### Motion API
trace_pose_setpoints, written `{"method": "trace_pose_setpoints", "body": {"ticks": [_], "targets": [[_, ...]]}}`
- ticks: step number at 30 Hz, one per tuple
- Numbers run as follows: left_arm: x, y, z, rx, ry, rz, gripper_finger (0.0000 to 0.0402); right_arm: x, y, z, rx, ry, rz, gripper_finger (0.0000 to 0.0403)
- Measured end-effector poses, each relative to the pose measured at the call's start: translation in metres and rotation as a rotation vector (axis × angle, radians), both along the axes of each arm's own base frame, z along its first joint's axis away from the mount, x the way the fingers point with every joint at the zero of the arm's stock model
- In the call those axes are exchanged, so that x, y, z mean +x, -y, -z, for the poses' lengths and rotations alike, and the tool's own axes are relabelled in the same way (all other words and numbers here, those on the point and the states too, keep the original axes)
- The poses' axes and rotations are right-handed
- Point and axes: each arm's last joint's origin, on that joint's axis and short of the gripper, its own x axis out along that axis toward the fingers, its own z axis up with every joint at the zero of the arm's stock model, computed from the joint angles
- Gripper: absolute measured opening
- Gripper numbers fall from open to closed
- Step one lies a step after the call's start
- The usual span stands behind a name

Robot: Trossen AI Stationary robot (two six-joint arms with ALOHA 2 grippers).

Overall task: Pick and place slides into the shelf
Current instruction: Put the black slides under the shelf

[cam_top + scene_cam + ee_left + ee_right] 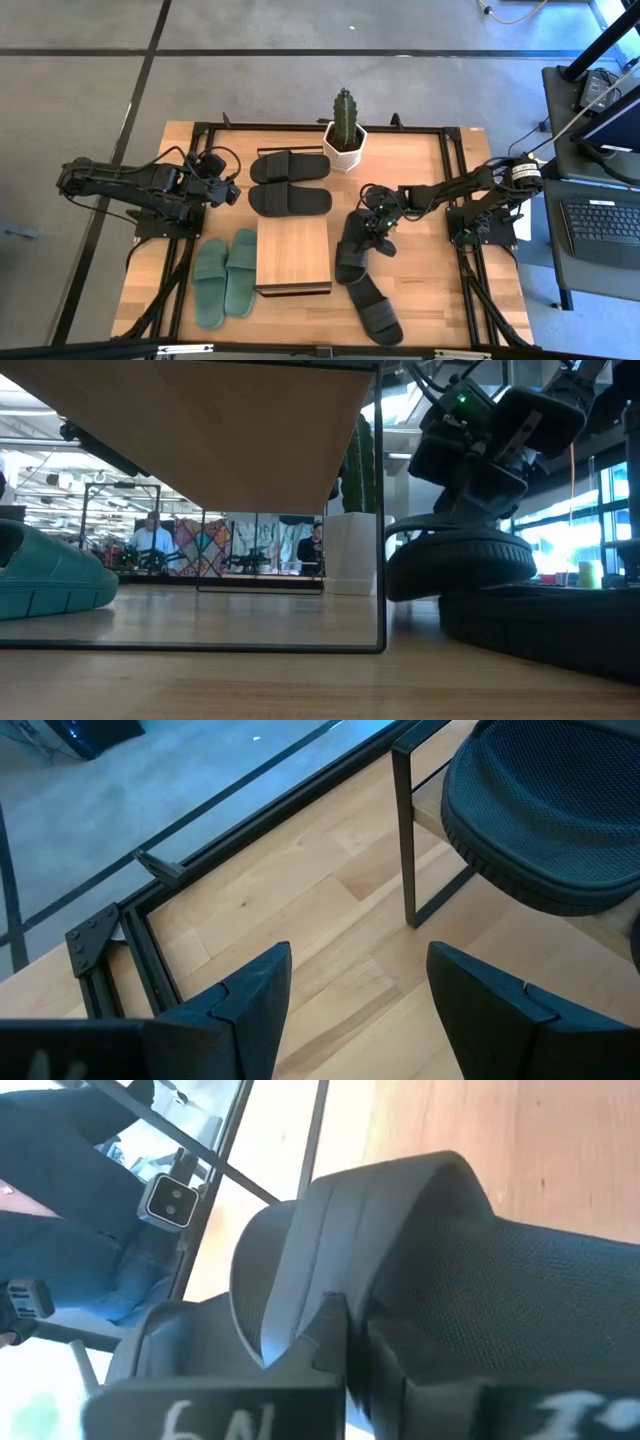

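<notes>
While I watch from above, my right end effector (pixel 378 222) is closed on the strap of a black slide (pixel 352 258), just right of the shelf (pixel 293 255); the slide's toe looks raised in the low view. My left end effector (pixel 228 190) waits partly open and holds nothing, near the other black pair (pixel 289 182). Two green slides (pixel 226 276) lie left of the shelf, one more black slide (pixel 376 312) near the tabletop's (pixel 420 160) front edge. In the right wrist view the fingers hide the grip point.
</notes>
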Motion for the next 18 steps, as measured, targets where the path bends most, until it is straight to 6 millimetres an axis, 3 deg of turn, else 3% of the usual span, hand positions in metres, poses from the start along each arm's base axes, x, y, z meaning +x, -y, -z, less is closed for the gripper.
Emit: {"method": "trace_pose_setpoints", "body": {"ticks": [5, 10, 18], "targets": [[0.0, 0.0, 0.0, 0.0, 0.0, 0.0, 0.0225, 0.0, 0.001, -0.007, 0.027, 0.006, 0.044, 0.0016], [0.0, 0.0, 0.0, 0.0, 0.0, 0.0, 0.0225, -0.005, 0.004, -0.029, 0.033, 0.064, 0.087, 0.0012], [0.0, 0.0, 0.0, 0.0, 0.0, 0.0, 0.0225, -0.035, 0.013, -0.051, -0.111, -0.092, 0.462, 0.0012]]}}
